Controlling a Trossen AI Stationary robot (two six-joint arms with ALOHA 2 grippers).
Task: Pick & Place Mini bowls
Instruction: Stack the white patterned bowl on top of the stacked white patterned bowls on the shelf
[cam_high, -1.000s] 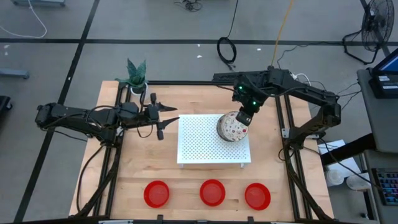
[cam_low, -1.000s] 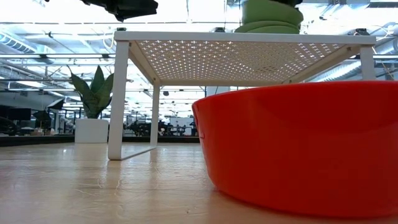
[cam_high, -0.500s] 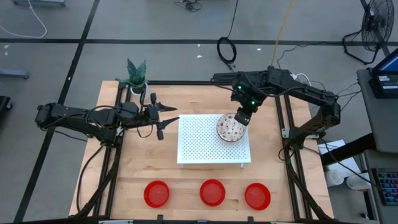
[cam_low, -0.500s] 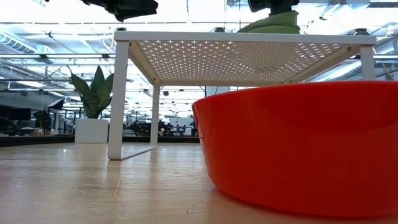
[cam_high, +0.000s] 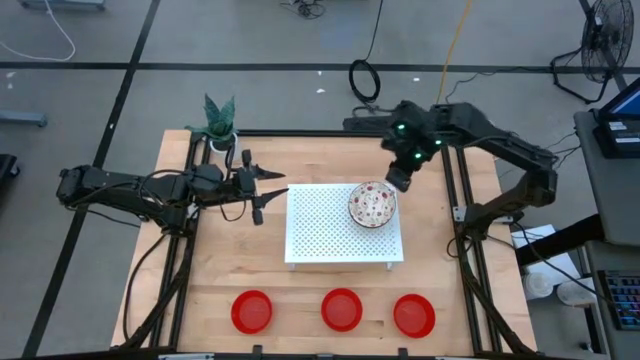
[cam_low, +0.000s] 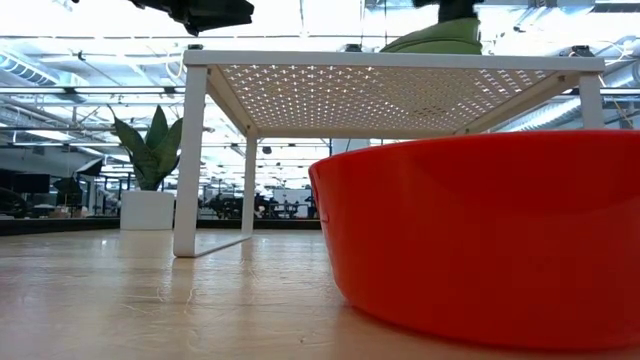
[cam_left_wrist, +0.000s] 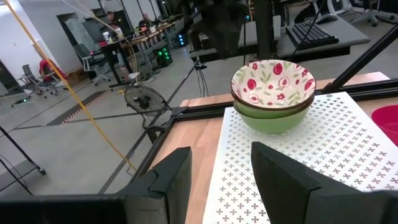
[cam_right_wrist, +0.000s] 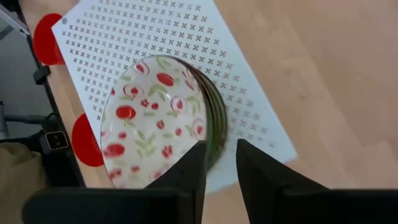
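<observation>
A stack of mini bowls (cam_high: 372, 205), white with red pattern inside and green outside, rests on the right part of the white perforated board (cam_high: 330, 235); it also shows in the left wrist view (cam_left_wrist: 273, 93) and the right wrist view (cam_right_wrist: 158, 124). Three plain red bowls (cam_high: 252, 311) (cam_high: 342, 309) (cam_high: 414, 314) sit in a row along the near edge. My right gripper (cam_high: 398, 180) is slightly open just beyond the stack's far right rim, apart from it (cam_right_wrist: 221, 180). My left gripper (cam_high: 268, 192) waits open at the board's left side (cam_left_wrist: 221, 180).
A potted plant (cam_high: 220, 135) stands at the table's far left corner. The board is a raised shelf on legs (cam_low: 190, 150), with a red bowl (cam_low: 480, 240) close before the low camera. Bare wood lies between the board and the red bowls.
My right gripper has set the tilted patterned bowl down level on the stack, let go of it, and drawn back up and toward the table's far right. The bowl now rests on the stack.
</observation>
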